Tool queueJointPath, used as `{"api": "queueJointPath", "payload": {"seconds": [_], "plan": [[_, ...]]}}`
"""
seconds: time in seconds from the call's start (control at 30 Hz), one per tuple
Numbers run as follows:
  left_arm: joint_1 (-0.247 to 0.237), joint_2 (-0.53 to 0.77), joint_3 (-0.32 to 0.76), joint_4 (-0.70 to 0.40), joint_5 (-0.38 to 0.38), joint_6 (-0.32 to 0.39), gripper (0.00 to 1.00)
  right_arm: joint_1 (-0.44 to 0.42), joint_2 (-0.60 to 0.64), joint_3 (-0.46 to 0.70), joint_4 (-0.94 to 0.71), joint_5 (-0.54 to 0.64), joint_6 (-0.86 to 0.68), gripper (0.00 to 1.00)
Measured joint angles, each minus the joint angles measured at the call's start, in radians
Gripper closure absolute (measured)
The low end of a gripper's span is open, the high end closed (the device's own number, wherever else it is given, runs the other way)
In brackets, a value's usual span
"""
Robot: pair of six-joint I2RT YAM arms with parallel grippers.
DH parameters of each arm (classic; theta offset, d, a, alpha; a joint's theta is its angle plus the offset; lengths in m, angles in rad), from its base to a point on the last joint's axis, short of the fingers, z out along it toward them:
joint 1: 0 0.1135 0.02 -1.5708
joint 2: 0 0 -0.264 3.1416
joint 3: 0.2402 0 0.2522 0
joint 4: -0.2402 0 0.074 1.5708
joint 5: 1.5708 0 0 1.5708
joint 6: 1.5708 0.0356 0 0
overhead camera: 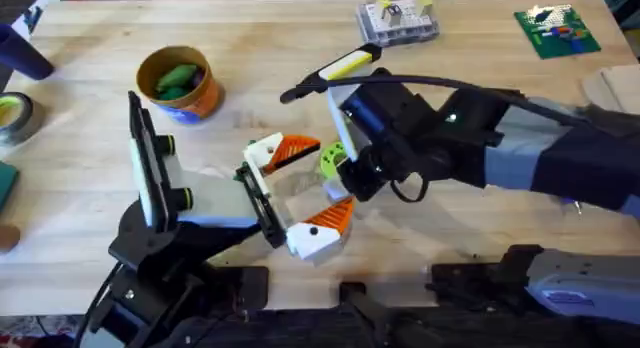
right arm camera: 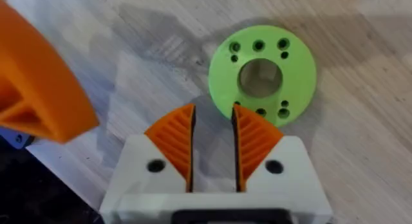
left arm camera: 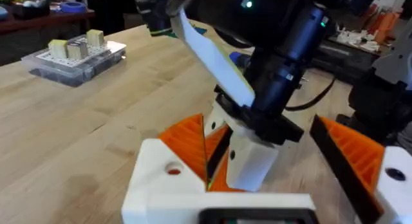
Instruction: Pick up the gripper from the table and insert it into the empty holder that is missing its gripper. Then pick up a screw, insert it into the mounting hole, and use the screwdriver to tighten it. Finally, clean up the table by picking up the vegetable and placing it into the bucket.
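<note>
wooden table (overhead camera: 300, 68) | vegetable (overhead camera: 176, 78) in bucket (overhead camera: 205, 98), upper left | right gripper (right arm camera: 213, 141) narrow, empty, beside green disc (right arm camera: 262, 71) | left gripper (left arm camera: 270, 159) wide | withdraw slowly, avoid holder (overhead camera: 200, 203)

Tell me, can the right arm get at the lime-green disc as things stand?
Probably yes. The right gripper hangs right beside the lime-green disc, fingers slightly apart, and bare wood lies between them; nothing blocks it.
</note>
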Motion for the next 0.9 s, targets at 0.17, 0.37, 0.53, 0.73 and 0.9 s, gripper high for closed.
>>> {"api": "queueJointPath", "payload": {"seconds": [0.17,0.37,0.53,0.73,0.9], "plan": [[0.000,0.000,0.000,0.000,0.000,0.000,0.013,0.001,0.000,0.003,-0.011,0.003,0.000,0.667],[0.000,0.000,0.000,0.000,0.000,0.000,0.013,0.001,-0.008,0.017,-0.063,0.019,-0.003,0.667],[0.000,0.000,0.000,0.000,0.000,0.000,0.013,0.001,-0.029,0.018,-0.066,0.056,-0.018,0.667],[0.000,0.000,0.000,0.000,0.000,0.000,0.013,0.001,-0.015,0.020,-0.064,0.073,-0.023,0.667],[0.000,0.000,0.000,0.000,0.000,0.000,0.013,0.001,0.034,0.022,-0.058,0.076,-0.023,0.667]]}}
